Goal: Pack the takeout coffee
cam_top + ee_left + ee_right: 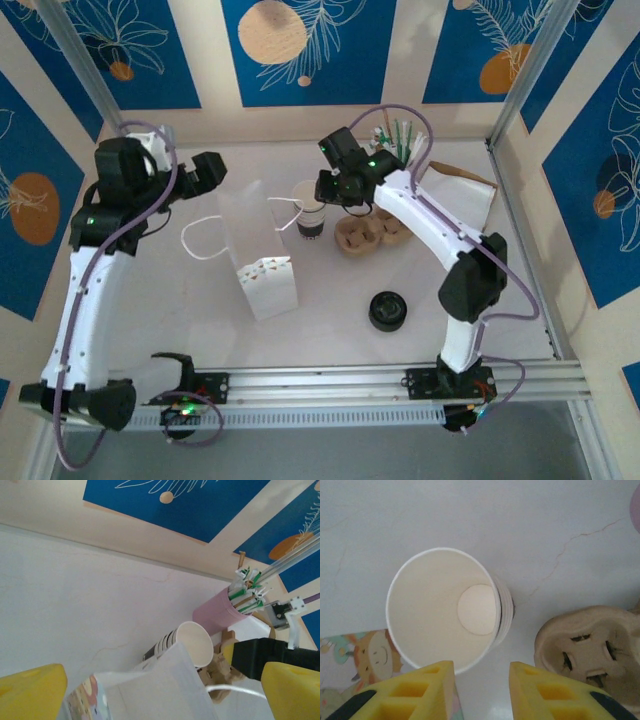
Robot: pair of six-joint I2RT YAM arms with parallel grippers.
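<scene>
A small stack of round black cup lids stands alone on the table in front of the right arm, away from both grippers. A white paper bag point(258, 255) with string handles stands open at centre left. My right gripper point(335, 190) hovers partly open just above a stack of lidless white paper cups point(310, 212); in the right wrist view the yellow fingers point(415, 692) flank the stack's near rim point(445, 610) without touching it. My left gripper point(205, 172) is open behind the bag, whose top edge point(150, 690) lies clear of its fingers point(30, 690).
A cardboard cup carrier point(370, 235) lies right of the cup stack. A pink holder of straws point(400, 140) and a brown paper bag point(460, 190) sit at the back right. The metal rail point(330, 385) runs along the near edge.
</scene>
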